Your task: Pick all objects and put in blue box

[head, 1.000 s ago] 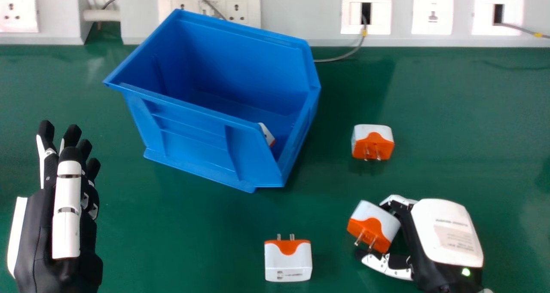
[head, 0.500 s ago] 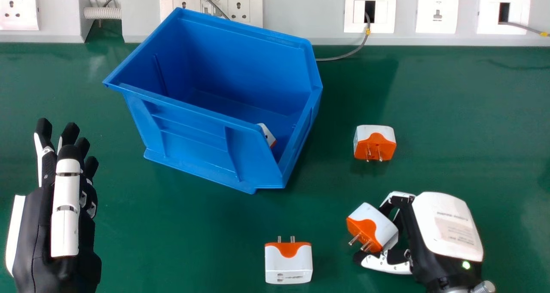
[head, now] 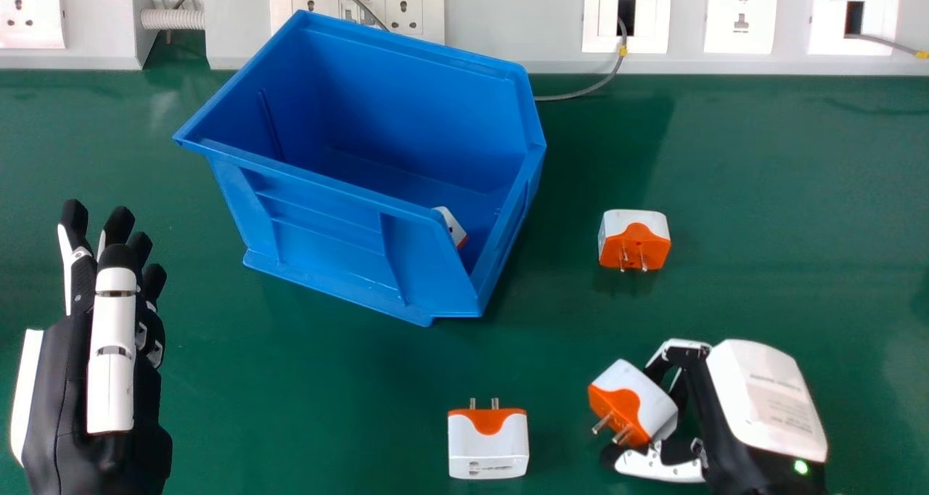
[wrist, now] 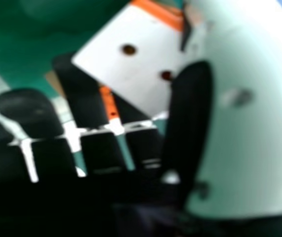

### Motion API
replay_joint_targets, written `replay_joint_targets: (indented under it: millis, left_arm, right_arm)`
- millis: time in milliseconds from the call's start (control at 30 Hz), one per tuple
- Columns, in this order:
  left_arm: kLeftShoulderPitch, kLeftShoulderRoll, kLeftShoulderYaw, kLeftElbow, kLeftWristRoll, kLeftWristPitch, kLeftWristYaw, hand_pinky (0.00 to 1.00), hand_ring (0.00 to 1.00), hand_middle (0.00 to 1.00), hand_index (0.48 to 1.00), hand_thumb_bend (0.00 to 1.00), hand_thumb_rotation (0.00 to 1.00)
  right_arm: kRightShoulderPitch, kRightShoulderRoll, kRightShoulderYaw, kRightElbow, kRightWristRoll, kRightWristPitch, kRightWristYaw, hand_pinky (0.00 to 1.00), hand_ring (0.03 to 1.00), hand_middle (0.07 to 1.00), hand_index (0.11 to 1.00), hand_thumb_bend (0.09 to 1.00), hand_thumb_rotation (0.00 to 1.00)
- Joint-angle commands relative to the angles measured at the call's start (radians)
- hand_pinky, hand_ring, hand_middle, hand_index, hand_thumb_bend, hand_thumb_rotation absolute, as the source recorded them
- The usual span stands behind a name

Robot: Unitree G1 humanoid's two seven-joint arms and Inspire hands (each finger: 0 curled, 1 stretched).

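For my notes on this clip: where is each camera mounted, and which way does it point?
Head view: on the robot's head, looking forward and down at the green table and blue box; the left hand shows at the left, the right hand at the lower right.
Right hand view: at the right hand, looking past its own fingers and thumb.
Shared: both show the right hand and the white-and-orange adapter in its grasp.

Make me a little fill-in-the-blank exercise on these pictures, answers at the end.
An adapter is held in the robot's ____ hand.
Another adapter lies inside the box, whose colour is ____.
The number of adapters lying loose on the table is ____.

Missing words: right; blue; two.
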Motion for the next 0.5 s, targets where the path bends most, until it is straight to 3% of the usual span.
replay_joint_targets:
  millis: [0,467]
  left_arm:
    - [-0.004,0.008,-0.001,-0.02,0.01,-0.01,-0.002,1.0,1.0,1.0,0.964,0.2,0.84]
    - [0.001,0.007,-0.003,-0.019,0.019,-0.016,0.0,1.0,1.0,1.0,0.962,0.21,0.85]
  right_arm:
    - [0.008,-0.024,-0.03,-0.031,0.008,-0.011,0.01,0.07,0.109,0.163,0.47,0.485,0.15]
    - [-0.078,-0.058,-0.128,-0.092,0.024,-0.043,0.052,0.06,0.094,0.142,0.469,0.486,0.14]
